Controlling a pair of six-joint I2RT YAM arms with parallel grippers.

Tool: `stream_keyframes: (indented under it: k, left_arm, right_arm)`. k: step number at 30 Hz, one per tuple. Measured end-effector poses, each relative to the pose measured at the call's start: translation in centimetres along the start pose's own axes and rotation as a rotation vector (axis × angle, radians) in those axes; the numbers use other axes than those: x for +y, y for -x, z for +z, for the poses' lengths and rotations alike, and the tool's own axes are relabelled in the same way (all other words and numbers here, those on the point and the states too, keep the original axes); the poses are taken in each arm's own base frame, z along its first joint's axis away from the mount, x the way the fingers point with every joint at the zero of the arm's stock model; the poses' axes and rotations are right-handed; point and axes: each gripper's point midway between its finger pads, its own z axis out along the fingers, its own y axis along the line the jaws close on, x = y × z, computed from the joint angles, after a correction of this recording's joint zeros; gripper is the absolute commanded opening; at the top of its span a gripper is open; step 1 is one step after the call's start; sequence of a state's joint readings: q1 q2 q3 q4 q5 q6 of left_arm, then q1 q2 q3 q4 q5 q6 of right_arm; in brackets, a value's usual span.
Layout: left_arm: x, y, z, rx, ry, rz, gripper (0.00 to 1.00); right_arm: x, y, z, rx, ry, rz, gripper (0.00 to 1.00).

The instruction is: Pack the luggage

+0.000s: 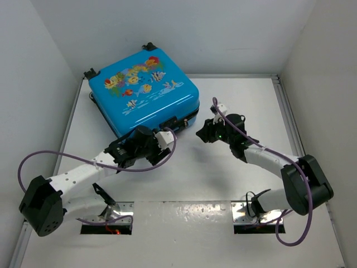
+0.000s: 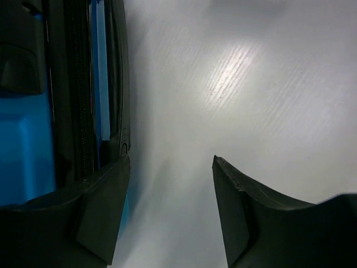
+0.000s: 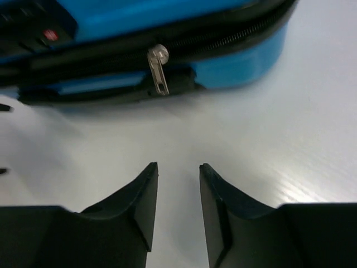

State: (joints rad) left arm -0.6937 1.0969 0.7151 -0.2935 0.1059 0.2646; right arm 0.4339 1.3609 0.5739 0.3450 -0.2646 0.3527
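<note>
Across the white ribbed counter (image 1: 223, 178), boxed in by plain white walls (image 1: 195, 33), the bright-blue hard-shell suitcase with cartoon fish prints (image 1: 142, 89) lies shut at the far left. The left hand (image 2: 170, 167) is wide and empty just beside its near edge. The right hand (image 3: 178, 167), narrow and empty, faces its silver zipper pull (image 3: 159, 70). Purple cables (image 1: 20, 170) loop off both arms.

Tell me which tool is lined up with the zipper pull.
The right tool: the silver zipper pull hangs just ahead of it; the left tool sits alongside the luggage edge.
</note>
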Motion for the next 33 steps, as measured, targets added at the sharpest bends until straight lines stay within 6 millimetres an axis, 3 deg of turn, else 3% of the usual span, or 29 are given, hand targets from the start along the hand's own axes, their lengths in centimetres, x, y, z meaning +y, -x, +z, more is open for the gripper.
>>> stream_keyframes:
  k: [7, 13, 19, 21, 25, 26, 29, 33]
  left_arm:
    - [1.3, -1.1, 3.3, 0.003, 0.075, -0.009, 0.67]
    - [2.4, -0.5, 5.5, -0.024, 0.135, -0.003, 0.67]
    - [3.7, 1.2, 7.8, -0.045, 0.184, 0.009, 0.51]
    - [4.0, 1.7, 8.4, -0.045, 0.195, 0.016, 0.51]
    - [3.8, 2.1, 8.3, -0.06, 0.182, 0.018, 0.58]
    - [3.5, 1.9, 8.0, -0.069, 0.171, 0.021, 0.65]
    - [2.4, 1.7, 6.5, -0.091, 0.128, 0.028, 0.72]
    - [1.9, 3.0, 4.6, -0.144, 0.111, 0.031, 0.73]
  right_arm:
    - [2.0, 2.0, 1.5, -0.104, 0.056, -0.024, 0.44]
    - [2.0, 2.5, 1.9, -0.13, 0.049, -0.014, 0.44]
    - [1.1, 2.5, 2.4, -0.14, 0.023, 0.002, 0.42]
    - [0.7, 2.2, 2.6, -0.134, 0.013, 0.018, 0.41]
    - [-0.1, 2.0, 2.7, -0.127, -0.004, 0.042, 0.41]
    - [-0.3, 2.0, 2.6, -0.13, -0.008, 0.046, 0.4]
    - [-0.9, 2.3, 2.5, -0.138, -0.022, 0.063, 0.4]
    - [-1.8, 2.7, 2.3, -0.151, -0.043, 0.079, 0.4]
